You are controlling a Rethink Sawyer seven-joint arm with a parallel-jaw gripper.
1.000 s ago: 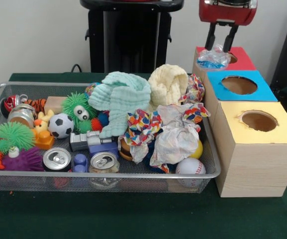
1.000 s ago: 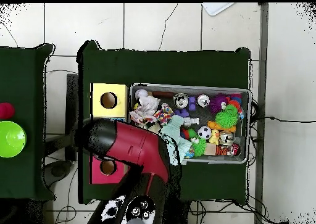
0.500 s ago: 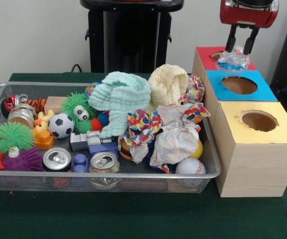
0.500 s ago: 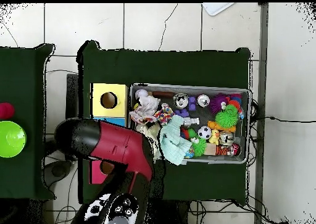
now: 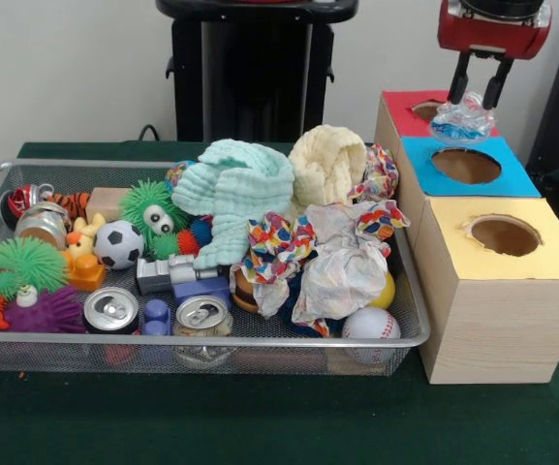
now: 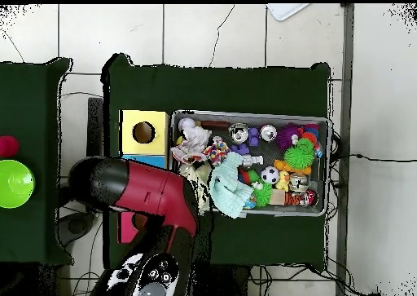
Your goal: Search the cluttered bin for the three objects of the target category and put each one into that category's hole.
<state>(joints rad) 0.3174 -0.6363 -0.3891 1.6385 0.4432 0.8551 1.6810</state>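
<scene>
Covering the table (image 5: 260, 426), dark green cloth; white tiled floor (image 6: 212, 32) around

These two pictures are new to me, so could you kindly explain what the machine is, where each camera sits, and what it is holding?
It is one red and black robot arm. One picture is taken from across the table, the other from straight above.

On the green table stands a wire mesh bin full of balls, cans, cloths and spiky toys. Beside it stand three wooden boxes, each with a round hole: a yellow-topped box, a blue-topped box and a red-topped box.

The gripper hangs over the blue-topped box, closed on a crumpled clear plastic bottle. The bottle hangs above the blue box, not yet inside.
</scene>
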